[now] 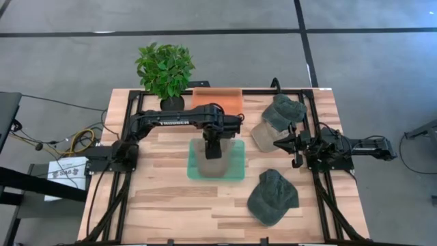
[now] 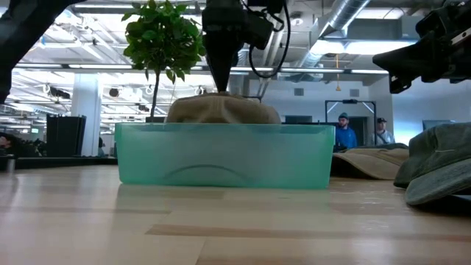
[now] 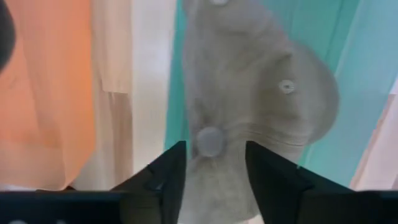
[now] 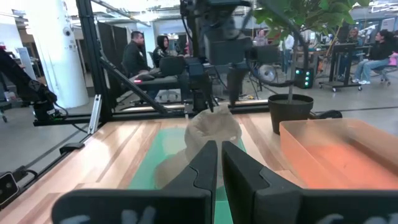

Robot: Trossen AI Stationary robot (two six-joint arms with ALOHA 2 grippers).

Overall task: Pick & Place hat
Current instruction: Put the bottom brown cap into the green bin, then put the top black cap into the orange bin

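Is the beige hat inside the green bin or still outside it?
Inside. The beige hat lies within the green bin, its crown above the rim in the low view; the left gripper straddles its top.

Tan hat point(image 2: 223, 110) lower half hidden behind green bin point(image 2: 224, 155) wall, green cap point(image 2: 439, 171) cut off at frame edge

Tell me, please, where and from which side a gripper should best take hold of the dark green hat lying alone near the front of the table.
The dark green hat lies flat, crown up, with open wood around it. I would come straight down from above and pinch the soft crown fabric near its top. The brim probably lies too flat to get under.
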